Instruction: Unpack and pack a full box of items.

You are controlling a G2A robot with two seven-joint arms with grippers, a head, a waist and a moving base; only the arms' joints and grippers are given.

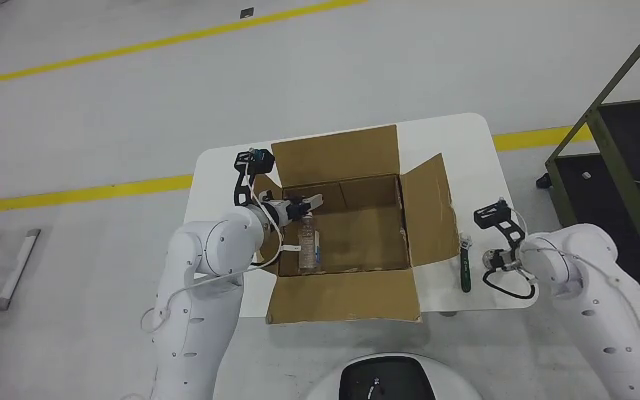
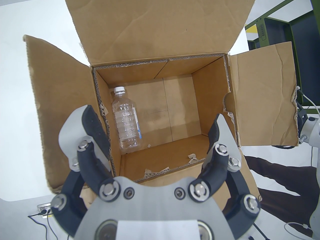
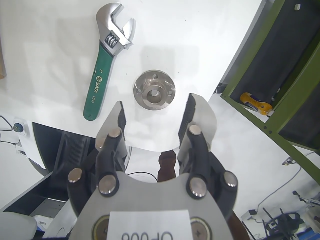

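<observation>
The left gripper (image 2: 153, 114) stood wide open and empty, poised above the open cardboard box (image 2: 210, 101) near the wall on the robot's left. Below it a clear plastic bottle (image 2: 126, 121) with a white cap lay flat on the box floor, close along that same wall. All four flaps of the box were folded outward.

The right gripper (image 3: 156, 102) was parted about halfway and held nothing. It hung over the table's near edge, well to the right of the box. Just beyond its fingertips a round metal flange (image 3: 154, 89) rested on the table. A green-handled wrench (image 3: 102, 76) lay beside the flange, not touching it, on the side nearer the box.

The table (image 1: 230, 170) was white with rounded corners. It stood on a pale grey floor (image 1: 150, 100) marked with yellow lines (image 1: 150, 43). A dark green metal rack (image 3: 275, 63) stood off the table's right side, with a small yellow object (image 3: 255, 103) on one shelf.
</observation>
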